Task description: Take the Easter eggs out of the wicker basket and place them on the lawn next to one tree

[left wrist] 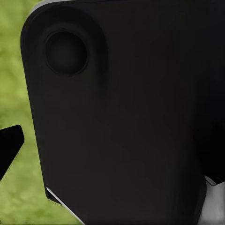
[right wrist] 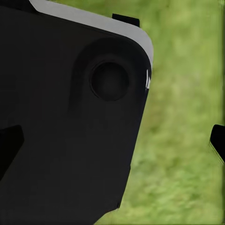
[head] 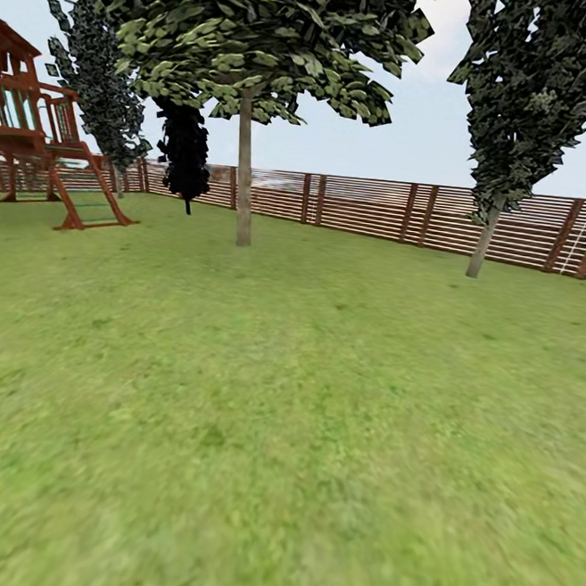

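Close against each wrist camera, a large dark body panel of the robot blocked most of the picture, with blurred green grass beside it. Only black fingertip edges showed: one of the left gripper, two of the right gripper, at opposite sides of the frame. Whether either was released or clenched could not be told, and nothing was seen held.

Farther out, the head view showed the lawn stretching to a brown slatted fence. A tree with a pale, bare trunk stood ahead, slightly left. Another tree leaned at the right, and a wooden play frame stood far left. The basket and eggs were nowhere to be seen here.

The robot seemed to be travelling. To do this well, it should probably keep turning until the basket appears, then approach squarely.
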Controlling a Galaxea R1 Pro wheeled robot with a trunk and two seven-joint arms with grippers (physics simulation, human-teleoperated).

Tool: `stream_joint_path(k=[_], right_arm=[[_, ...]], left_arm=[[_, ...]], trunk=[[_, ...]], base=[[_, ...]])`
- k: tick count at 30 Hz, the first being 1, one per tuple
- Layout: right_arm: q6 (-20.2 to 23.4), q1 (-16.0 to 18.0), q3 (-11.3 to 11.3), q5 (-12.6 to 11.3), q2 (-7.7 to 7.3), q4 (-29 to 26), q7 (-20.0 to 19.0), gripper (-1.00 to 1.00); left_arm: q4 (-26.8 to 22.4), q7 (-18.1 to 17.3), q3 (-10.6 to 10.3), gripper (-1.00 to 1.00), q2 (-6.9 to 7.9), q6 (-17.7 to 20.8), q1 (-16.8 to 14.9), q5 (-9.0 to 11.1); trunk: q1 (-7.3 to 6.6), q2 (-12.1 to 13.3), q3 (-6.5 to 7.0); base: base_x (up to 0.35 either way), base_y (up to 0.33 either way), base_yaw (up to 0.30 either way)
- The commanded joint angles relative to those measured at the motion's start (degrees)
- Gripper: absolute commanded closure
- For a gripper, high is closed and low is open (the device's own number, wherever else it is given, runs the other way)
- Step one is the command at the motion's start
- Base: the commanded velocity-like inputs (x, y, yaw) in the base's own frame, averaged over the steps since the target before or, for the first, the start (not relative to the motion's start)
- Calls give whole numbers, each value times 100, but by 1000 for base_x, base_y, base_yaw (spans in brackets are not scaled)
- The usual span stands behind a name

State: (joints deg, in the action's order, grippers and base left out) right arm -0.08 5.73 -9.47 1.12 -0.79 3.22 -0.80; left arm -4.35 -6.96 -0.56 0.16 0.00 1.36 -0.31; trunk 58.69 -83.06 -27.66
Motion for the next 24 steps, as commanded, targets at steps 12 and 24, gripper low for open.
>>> stream_joint_path(k=[12, 24], right_arm=[[-2, 8, -29, 11, 0, 12, -8, -100], [-1, 8, -29, 11, 1, 12, -8, -100]], left_arm=[[-13, -16, -4, -100, 2, 0, 4, -4], [-13, -16, -5, -100, 0, 0, 4, -4]], trunk=[[3, -2, -4], [3, -2, -4]], base=[[335, 0, 0], [335, 0, 0]])
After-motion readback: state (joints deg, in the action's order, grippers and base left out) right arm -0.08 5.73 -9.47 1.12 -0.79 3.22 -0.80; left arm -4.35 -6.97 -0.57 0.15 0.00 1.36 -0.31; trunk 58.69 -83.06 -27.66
